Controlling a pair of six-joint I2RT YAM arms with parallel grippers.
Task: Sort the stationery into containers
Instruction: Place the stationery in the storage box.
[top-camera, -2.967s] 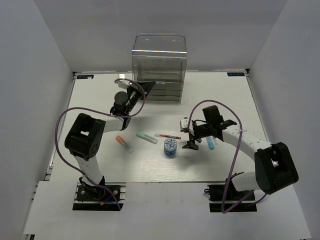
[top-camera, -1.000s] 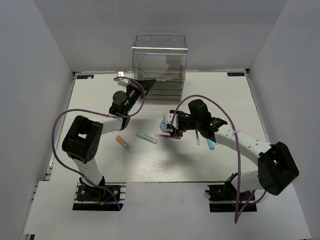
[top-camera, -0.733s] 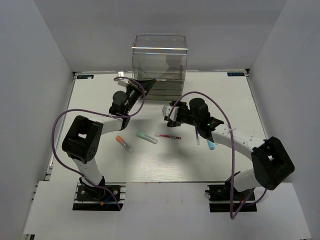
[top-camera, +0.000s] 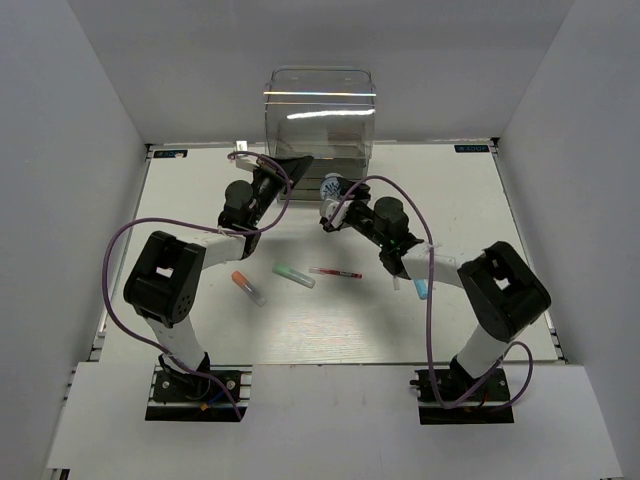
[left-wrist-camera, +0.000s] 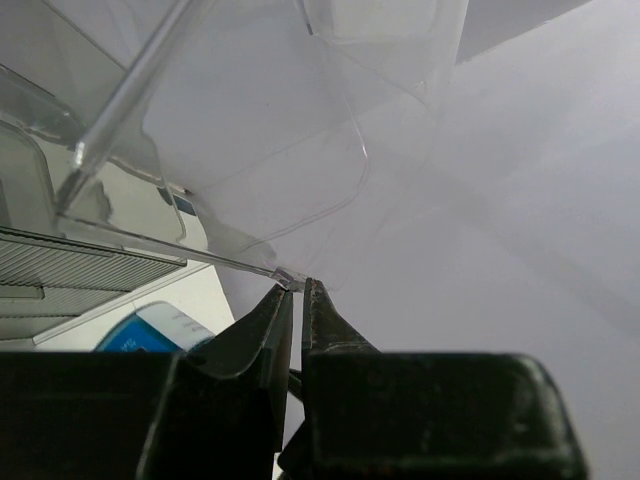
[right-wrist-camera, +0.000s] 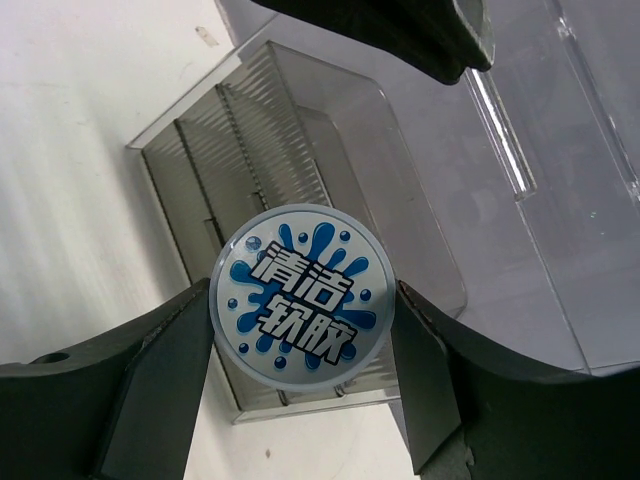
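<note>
Table (top-camera: 200, 310): white, walled in on three sides, both arm bases at its near edge.
Cabinet (top-camera: 320, 120): tall clear plastic stack of drawers with greyish frames, standing at the far middle of the table.
Clear lid (left-wrist-camera: 250, 170): a see-through cover raised at the cabinet's top, its thin lip running down to the left fingertips.
Left gripper (left-wrist-camera: 297, 292): reaching to the cabinet's near-left corner, fingers pressed almost together. It seems to pinch the lid's lip, though the plastic is hard to read.
Right gripper (right-wrist-camera: 300, 335): raised just in front of the cabinet, clamped on the tub from both sides.
Tub of cleaning gel: round, blue splashes and white characters on its face, held off the table over a grey ribbed drawer.
Light-blue marker (top-camera: 421, 289): on the table under the right forearm.
Orange-capped marker (top-camera: 248, 288): on the table, near-left of centre.
Mint-green marker (top-camera: 294, 275): just right of the orange-capped one, apart from it.
Red-white pen (top-camera: 336, 273): thin, lying beside the mint-green marker's right end.
</note>
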